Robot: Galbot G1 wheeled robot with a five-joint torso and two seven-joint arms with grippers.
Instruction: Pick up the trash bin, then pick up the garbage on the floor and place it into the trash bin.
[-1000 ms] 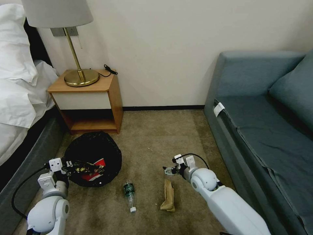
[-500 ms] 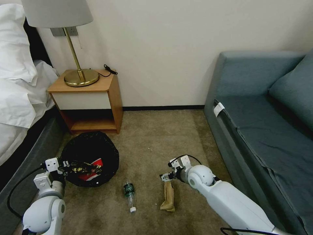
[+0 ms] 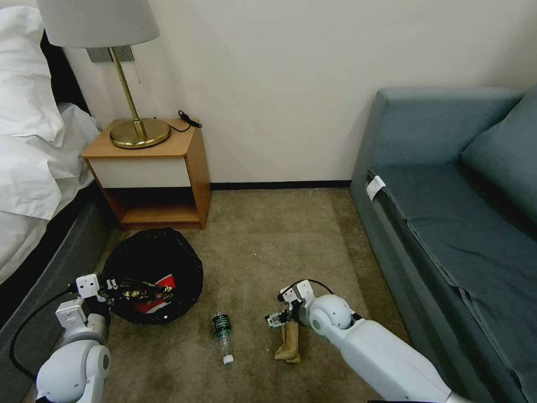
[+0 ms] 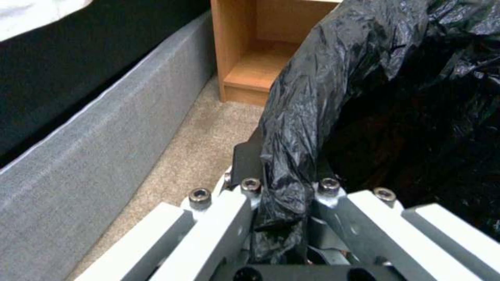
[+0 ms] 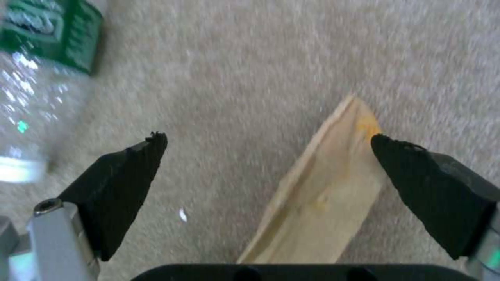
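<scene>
On the beige carpet floor [image 3: 263, 240], the left gripper [image 4: 284, 191] is clamped on the black bag rim of the round trash bin [image 3: 151, 263]. The right gripper [image 5: 268, 150] hangs wide apart over the flat tan paper piece [image 5: 323, 199], near the clear plastic bottle with green label [image 3: 222, 330].

Bottle [image 5: 31, 78] blurred, cut off; paper [image 5: 318, 199] cut off.
</scene>
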